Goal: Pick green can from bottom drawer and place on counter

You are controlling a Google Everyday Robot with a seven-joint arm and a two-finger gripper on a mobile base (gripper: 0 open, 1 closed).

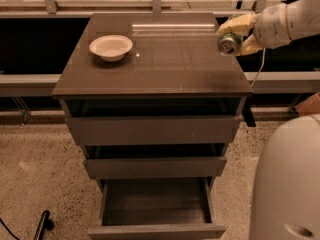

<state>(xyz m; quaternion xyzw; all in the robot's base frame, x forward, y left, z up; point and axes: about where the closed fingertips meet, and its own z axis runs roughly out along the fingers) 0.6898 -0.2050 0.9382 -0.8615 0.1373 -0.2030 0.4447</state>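
Observation:
My gripper (235, 34) is at the right edge of the counter (165, 64), coming in from the right on a white arm. It is shut on the green can (229, 43), which lies sideways in the fingers with its silver end facing the camera, held a little above the counter's right side. The bottom drawer (156, 209) is pulled out at the bottom of the cabinet and its inside shows nothing in it.
A white bowl (111, 47) sits on the counter's back left. The two upper drawers (152, 129) are slightly open. A rounded white part of the robot (287, 184) fills the lower right. A rail and ledge run behind the cabinet.

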